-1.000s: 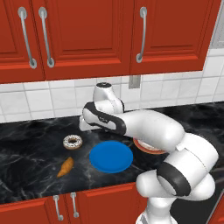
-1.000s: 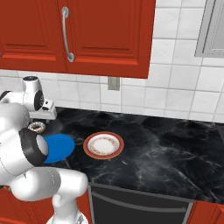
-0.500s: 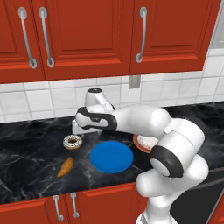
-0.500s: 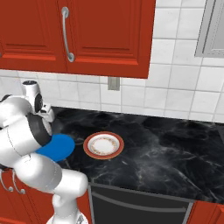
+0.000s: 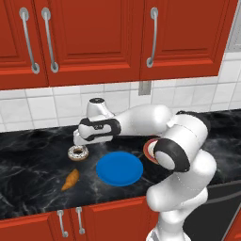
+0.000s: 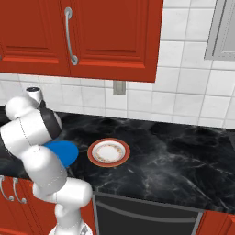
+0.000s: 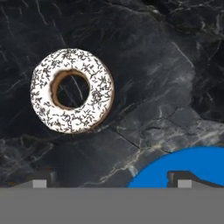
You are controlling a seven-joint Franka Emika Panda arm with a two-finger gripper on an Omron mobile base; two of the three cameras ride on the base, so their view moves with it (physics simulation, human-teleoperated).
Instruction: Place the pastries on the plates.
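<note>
Tool point(image 5: 77, 140): hangs above the worktop point(image 5: 28, 169), just above and beside the donut point(image 5: 78, 153), not touching it. In the hand view both finger tips point(image 7: 40, 183) stand far apart at the bottom edge with nothing between them: spread, empty.

Governing relation: in the hand view the donut point(image 7: 72, 90) lies flat, ahead of the tips and off toward the left one, not centred between them. The right tip overlaps the blue plate point(image 7: 183, 168). Judgement: the tool must shift toward the donut before descending.

Other items: blue plate point(image 5: 119, 167) bare, just right of the donut. Croissant point(image 5: 70, 179) lies nearer the front edge, apart from both. Red-rimmed plate point(image 6: 109, 152) bare, beyond the blue one. Neither pastry is placed.

Change from the earlier frames: the arm has swung left and lowered; the hand, formerly over the blue plate's far edge, now sits at the donut. Pastries and plates have not moved.
</note>
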